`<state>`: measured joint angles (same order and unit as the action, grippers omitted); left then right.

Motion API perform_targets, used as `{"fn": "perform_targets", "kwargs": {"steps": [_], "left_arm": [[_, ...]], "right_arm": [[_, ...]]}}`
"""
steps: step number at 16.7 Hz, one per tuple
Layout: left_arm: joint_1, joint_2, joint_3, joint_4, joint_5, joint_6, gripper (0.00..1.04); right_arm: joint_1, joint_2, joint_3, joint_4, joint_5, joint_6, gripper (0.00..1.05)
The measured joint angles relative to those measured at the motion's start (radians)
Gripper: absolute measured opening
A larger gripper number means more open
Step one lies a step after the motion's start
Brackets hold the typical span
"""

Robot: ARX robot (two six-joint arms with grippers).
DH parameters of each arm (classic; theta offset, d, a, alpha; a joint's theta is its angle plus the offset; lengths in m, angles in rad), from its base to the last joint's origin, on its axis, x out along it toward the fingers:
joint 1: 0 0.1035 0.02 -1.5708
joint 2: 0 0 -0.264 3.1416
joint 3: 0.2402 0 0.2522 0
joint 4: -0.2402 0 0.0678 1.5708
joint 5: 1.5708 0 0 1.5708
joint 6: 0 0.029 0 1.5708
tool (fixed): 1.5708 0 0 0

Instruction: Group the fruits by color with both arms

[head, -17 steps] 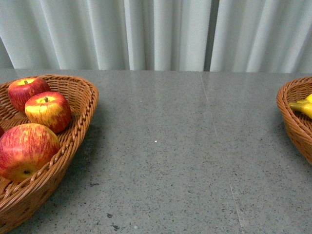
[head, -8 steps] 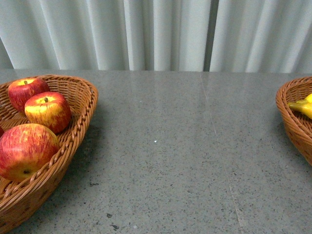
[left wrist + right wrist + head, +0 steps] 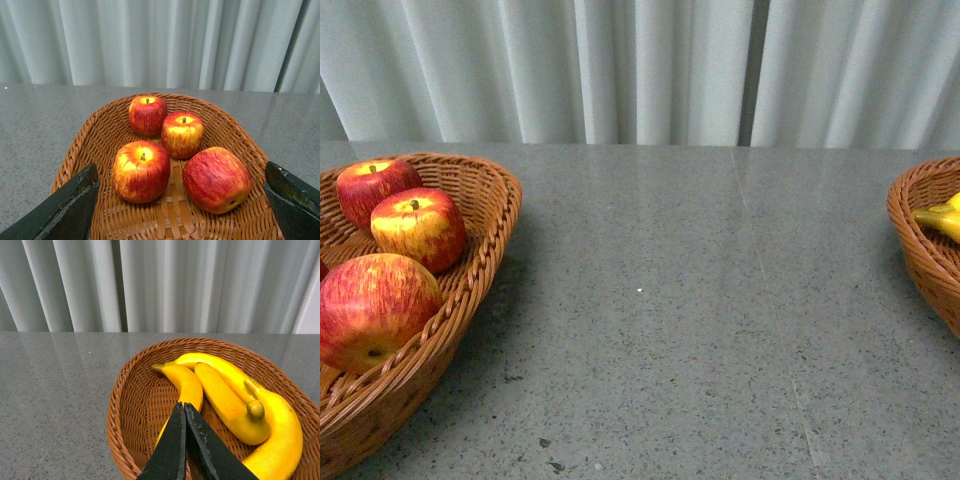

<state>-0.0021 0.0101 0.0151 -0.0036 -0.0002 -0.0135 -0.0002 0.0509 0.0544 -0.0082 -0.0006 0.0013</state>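
Observation:
Red apples streaked with yellow [image 3: 418,228] lie in a wicker basket [image 3: 495,235] at the table's left. In the left wrist view several apples [image 3: 141,171] fill that basket [image 3: 75,150], and my left gripper [image 3: 181,175] hangs open above them, its dark fingers [image 3: 65,210] wide apart and touching nothing. Yellow bananas [image 3: 225,400] lie in a second wicker basket [image 3: 117,405]. My right gripper [image 3: 184,407] is shut and empty above one banana [image 3: 187,382]. The front view shows only a banana tip [image 3: 940,218] in the right basket [image 3: 920,250], and neither arm.
A grey speckled tabletop [image 3: 650,330] stretches between the two baskets. Pale pleated curtains [image 3: 640,70] close off the far edge of the table.

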Motion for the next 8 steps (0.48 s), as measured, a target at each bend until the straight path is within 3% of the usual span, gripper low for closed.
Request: {"fn": "perform_targets", "kwargs": {"steps": [8], "left_arm": [[0.000,0.000,0.000,0.000,0.000,0.000,0.98]], "right_arm": [[0.000,-0.047,-0.041,0.003,0.000,-0.001,0.02]]}}
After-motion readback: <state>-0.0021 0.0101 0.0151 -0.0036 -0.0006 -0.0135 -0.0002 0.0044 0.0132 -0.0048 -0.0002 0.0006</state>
